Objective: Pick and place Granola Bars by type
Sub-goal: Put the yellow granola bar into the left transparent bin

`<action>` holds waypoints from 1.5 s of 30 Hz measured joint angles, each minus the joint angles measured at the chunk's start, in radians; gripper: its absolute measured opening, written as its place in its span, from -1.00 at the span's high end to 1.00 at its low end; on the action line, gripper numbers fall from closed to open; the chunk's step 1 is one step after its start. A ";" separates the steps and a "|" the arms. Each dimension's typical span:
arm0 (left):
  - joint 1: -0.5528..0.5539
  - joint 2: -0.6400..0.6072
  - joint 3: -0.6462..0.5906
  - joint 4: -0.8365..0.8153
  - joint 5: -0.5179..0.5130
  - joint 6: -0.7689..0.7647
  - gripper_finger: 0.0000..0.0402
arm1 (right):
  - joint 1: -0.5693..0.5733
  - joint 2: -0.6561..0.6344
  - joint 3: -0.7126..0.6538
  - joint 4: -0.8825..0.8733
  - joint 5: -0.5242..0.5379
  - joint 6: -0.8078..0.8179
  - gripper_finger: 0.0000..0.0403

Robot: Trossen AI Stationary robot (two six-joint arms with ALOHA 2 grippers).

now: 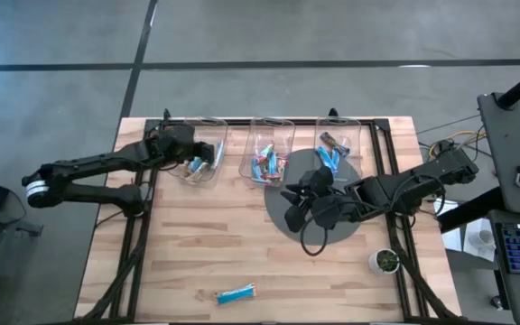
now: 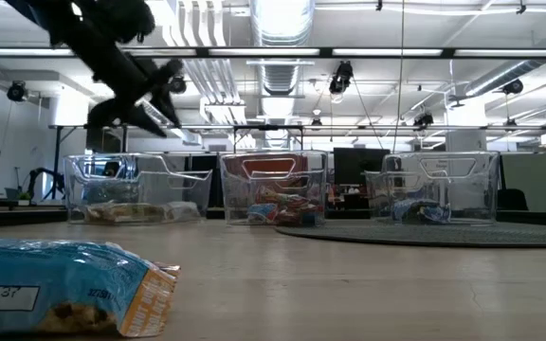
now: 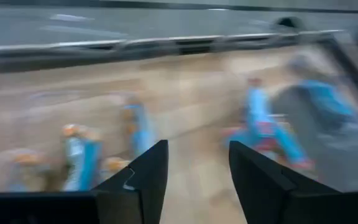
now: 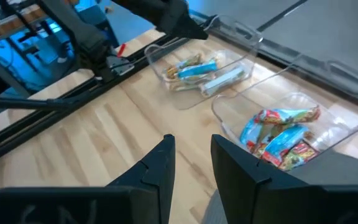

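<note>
One bright blue wrapped granola bar (image 1: pixel 236 293) lies flat on the wood near the table's near edge; in the low view the same bar (image 2: pixel 64 284) fills the foreground. Other bars lie in three clear bins along the far edge: the left bin (image 1: pixel 199 152), the middle bin (image 1: pixel 269 153) and the right bin (image 1: pixel 337 144). My left gripper (image 1: pixel 204 155) hovers above the left bin, open and empty, raised in the low view (image 2: pixel 154 95). My right gripper (image 1: pixel 289 206) is mostly shut and empty over a grey round mat, pointing toward the table's left.
The grey round mat (image 1: pixel 283 226) lies right of centre, in front of the middle and right bins. A small round green-and-white object (image 1: pixel 386 262) sits near the right edge. A black frame rail (image 1: pixel 143 226) runs along the left side. Bare wood (image 1: pixel 206 235) lies between the bins and the lone bar.
</note>
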 joint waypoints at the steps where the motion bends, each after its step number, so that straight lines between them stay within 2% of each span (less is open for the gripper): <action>1: -0.007 -0.005 0.018 0.002 0.025 0.003 0.24 | -0.002 0.000 0.000 0.001 0.004 0.000 0.53; 7: -0.114 -0.039 0.119 0.008 0.206 0.031 0.24 | -0.010 0.000 -0.001 0.002 0.005 0.000 0.53; 10: -0.217 -0.040 0.148 0.006 0.298 0.081 0.24 | -0.011 0.000 -0.001 0.002 0.005 0.000 0.53; 13: -0.361 -0.037 0.151 0.004 0.317 0.132 0.24 | -0.013 0.000 -0.001 0.002 0.005 -0.002 0.53; 16: -0.527 -0.036 0.129 -0.007 0.264 0.202 0.24 | -0.015 0.000 -0.001 0.002 0.005 -0.005 0.53; 21: -0.805 -0.036 0.083 -0.048 0.020 0.220 0.24 | -0.015 0.000 -0.001 0.002 0.005 -0.005 0.53; 25: -0.982 -0.031 0.043 -0.048 -0.112 0.120 0.24 | -0.015 0.000 -0.001 0.002 0.005 -0.021 0.53; 30: -1.137 0.017 0.020 -0.036 -0.124 -0.063 0.24 | -0.015 0.000 -0.001 0.002 0.004 -0.052 0.53; 33: -1.202 0.075 0.019 0.021 -0.129 -0.114 0.24 | -0.015 0.000 -0.001 0.002 0.004 -0.057 0.53; 39: -1.267 0.236 0.019 0.192 -0.129 -0.162 0.24 | -0.012 0.000 -0.001 0.005 -0.001 -0.056 0.53; 45: -1.317 0.304 0.034 0.250 -0.130 -0.226 0.24 | 0.007 0.000 -0.001 0.007 -0.011 -0.054 0.53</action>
